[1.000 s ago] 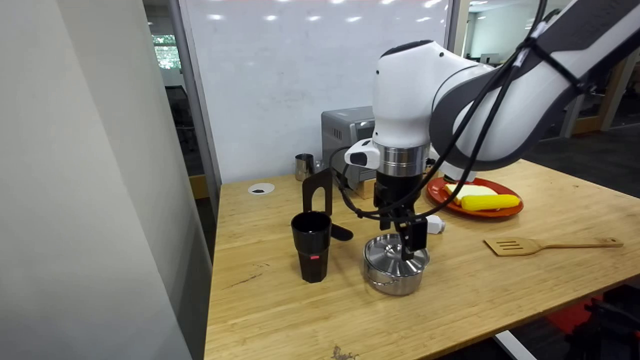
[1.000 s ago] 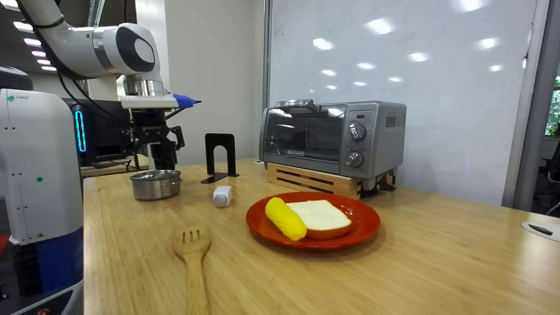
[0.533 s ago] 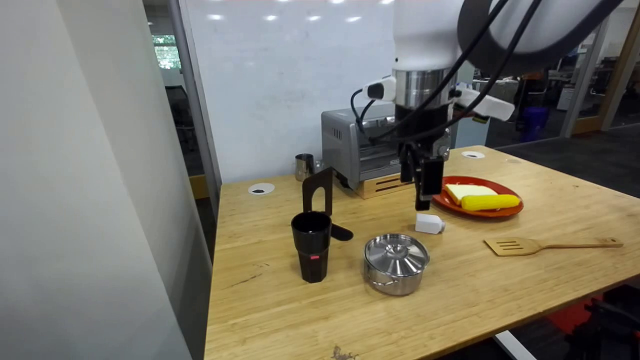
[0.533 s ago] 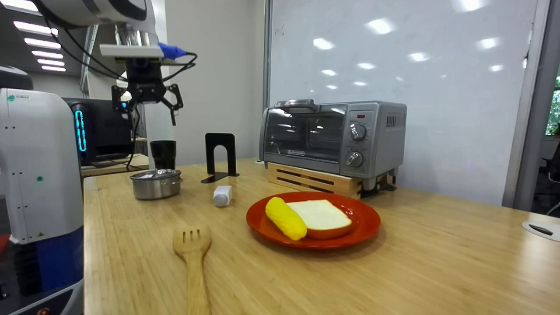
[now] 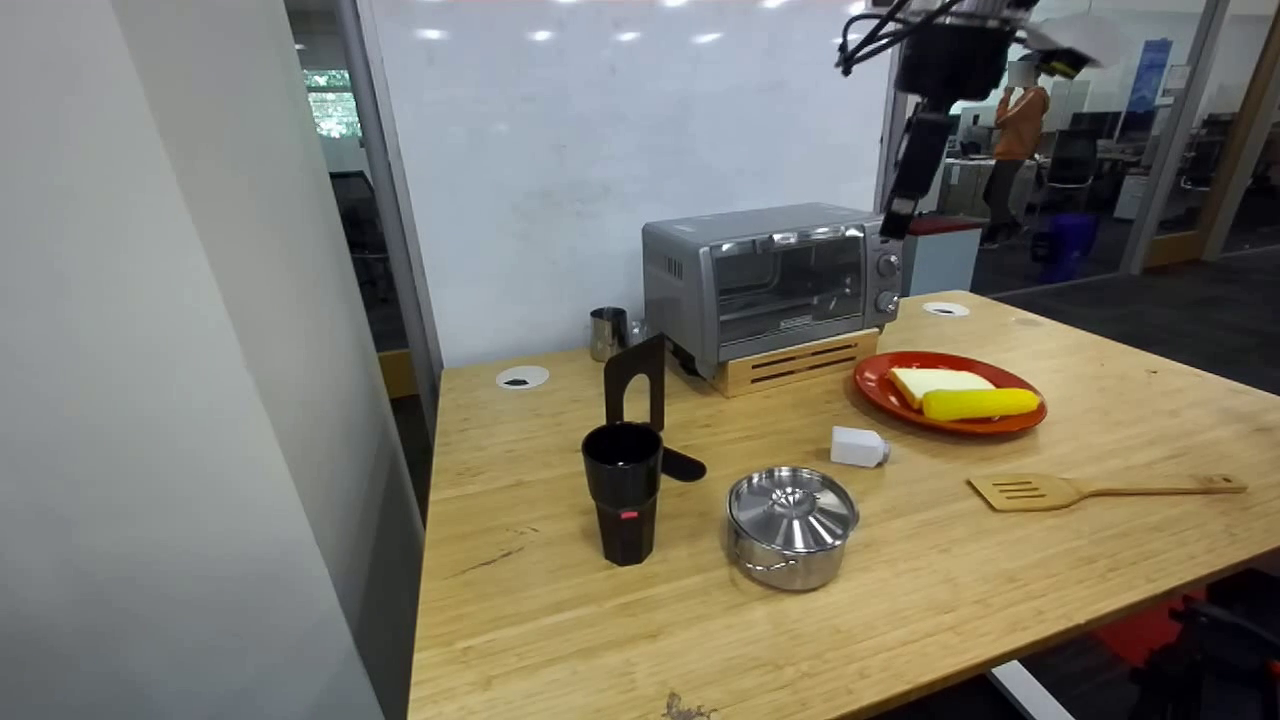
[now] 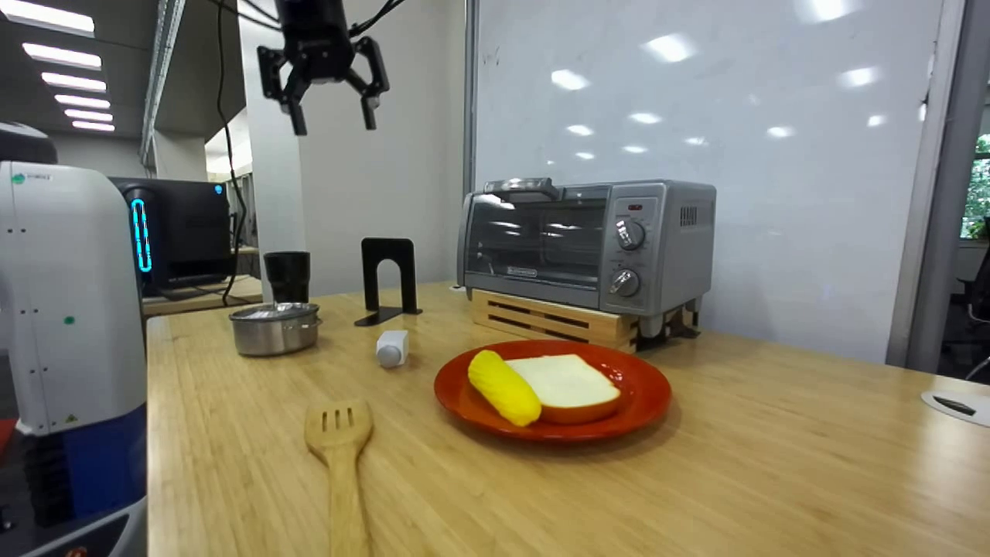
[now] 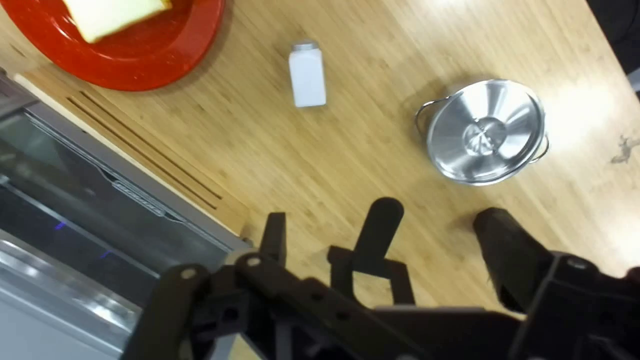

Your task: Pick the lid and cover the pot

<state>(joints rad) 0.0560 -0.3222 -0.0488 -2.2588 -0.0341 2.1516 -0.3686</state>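
Observation:
The shiny metal lid (image 5: 792,508) with its central knob lies on the steel pot (image 5: 790,568) and covers its top. Both also show in an exterior view, the lid (image 6: 274,311) on the pot (image 6: 276,337). In the wrist view the lid (image 7: 505,120) hides most of the pot, with wire handles showing at the sides. My gripper (image 6: 335,128) is open and empty, high above the table and well clear of the lid. It also shows at the top of an exterior view (image 5: 897,220). In the wrist view the right fingertip stands out against the light table top behind it.
A black cup (image 5: 622,490) and a black bookend (image 5: 640,385) stand beside the pot. A white shaker (image 5: 858,447) lies nearby. A red plate (image 6: 553,429) with food, a wooden spatula (image 5: 1030,492) and a toaster oven (image 5: 770,280) are also on the table.
My gripper was down at the lid one second ago. It has risen high, away from the pot, and its fingers stand apart. The lid and pot have stayed in place.

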